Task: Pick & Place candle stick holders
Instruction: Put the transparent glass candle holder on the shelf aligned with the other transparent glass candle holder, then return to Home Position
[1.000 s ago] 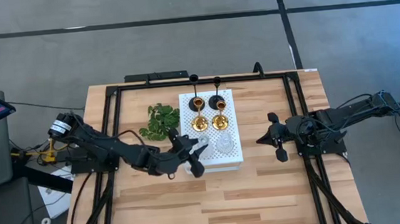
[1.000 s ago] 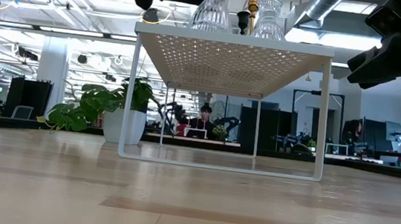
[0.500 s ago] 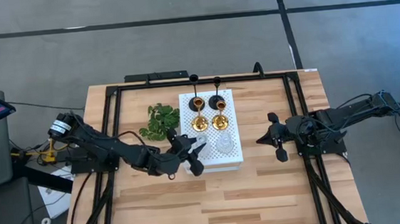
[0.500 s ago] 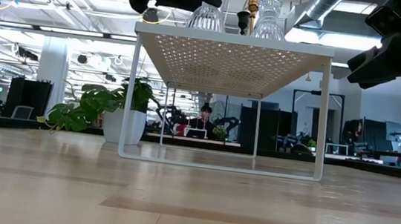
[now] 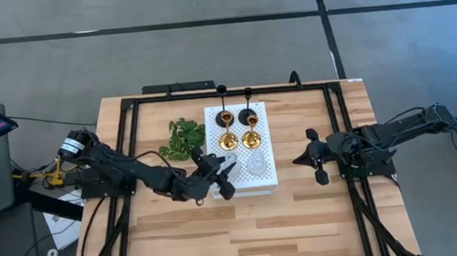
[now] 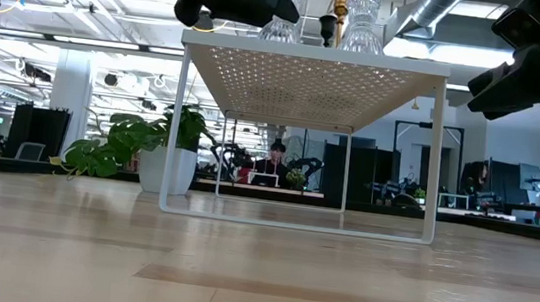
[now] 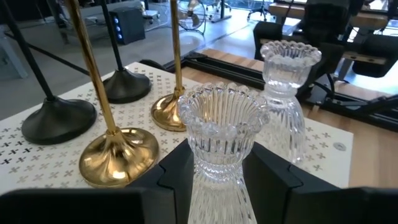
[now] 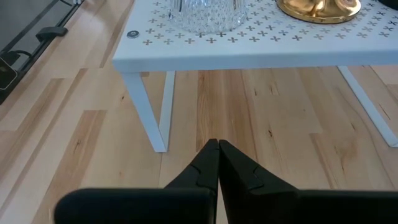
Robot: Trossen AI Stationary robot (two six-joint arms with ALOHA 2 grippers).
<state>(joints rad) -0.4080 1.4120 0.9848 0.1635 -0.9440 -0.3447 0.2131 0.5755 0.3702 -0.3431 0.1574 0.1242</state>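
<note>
My left gripper [image 7: 219, 177] clamped on glass holder [image 7: 221, 134], which stands on board [image 7: 50, 158]; gold holders [image 7: 118, 152] just beyond. Right gripper [image 8: 217, 163] shut, idle.

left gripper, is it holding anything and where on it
The left gripper holds a clear glass candle stick holder, its fingers clamped on the ribbed body below the flared cup. The right gripper is shut and empty.

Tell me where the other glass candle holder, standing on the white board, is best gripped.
Probably at the narrow waist below the scalloped cup of the free glass holder, fingers coming level from the board's open front edge; the gold holders crowd its far side.
</note>
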